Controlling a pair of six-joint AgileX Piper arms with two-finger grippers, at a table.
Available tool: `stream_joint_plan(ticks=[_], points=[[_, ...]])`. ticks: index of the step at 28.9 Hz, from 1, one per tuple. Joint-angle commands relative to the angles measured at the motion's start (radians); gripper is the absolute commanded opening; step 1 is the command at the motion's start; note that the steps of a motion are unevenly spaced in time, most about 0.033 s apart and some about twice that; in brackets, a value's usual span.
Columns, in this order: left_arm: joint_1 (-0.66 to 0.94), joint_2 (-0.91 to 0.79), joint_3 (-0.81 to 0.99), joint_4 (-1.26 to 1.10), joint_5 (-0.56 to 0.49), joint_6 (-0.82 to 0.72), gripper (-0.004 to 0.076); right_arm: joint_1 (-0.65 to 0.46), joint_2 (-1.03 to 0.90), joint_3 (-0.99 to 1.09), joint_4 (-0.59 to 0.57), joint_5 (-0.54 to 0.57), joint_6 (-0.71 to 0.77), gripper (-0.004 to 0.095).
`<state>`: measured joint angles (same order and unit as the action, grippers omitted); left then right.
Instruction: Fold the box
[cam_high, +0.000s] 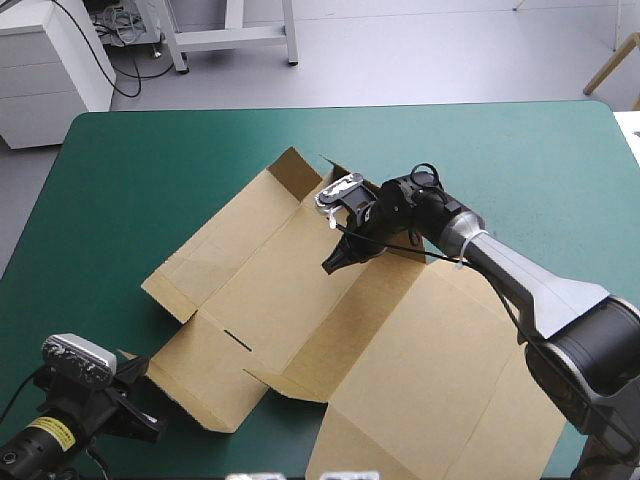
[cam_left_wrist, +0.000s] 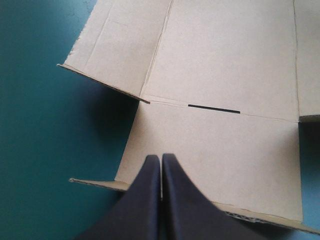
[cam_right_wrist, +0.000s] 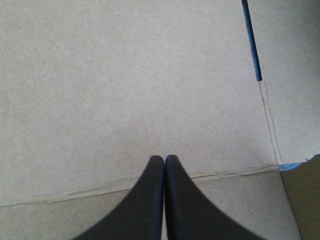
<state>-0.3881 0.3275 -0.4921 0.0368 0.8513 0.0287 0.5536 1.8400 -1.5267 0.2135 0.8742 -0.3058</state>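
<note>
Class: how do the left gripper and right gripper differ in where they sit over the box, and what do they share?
The left gripper is over the edge of the box's near-left flap; the right gripper is over the box's middle, at a crease. The left arm barely reaches in; the right arm stretches across the board. Both grippers are shut.

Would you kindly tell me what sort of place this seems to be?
Probably a robotics lab bench: a teal-green table, a cut brown box spread on it, and the left end effector and right end effector shut, over it.
</note>
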Motion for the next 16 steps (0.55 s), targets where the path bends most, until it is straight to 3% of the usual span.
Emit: stream_joint_plan(ticks=[1, 16], points=[[-0.001, 0.012, -0.028, -0.006, -0.055, -0.009, -0.001, 0.0, -0.05, -0.031, 0.012, -0.019, -0.006, -0.002], [-0.001, 0.012, -0.028, -0.006, -0.055, -0.009, -0.001, 0.0, -0.05, -0.029, 0.003, -0.003, -0.006, -0.0019]])
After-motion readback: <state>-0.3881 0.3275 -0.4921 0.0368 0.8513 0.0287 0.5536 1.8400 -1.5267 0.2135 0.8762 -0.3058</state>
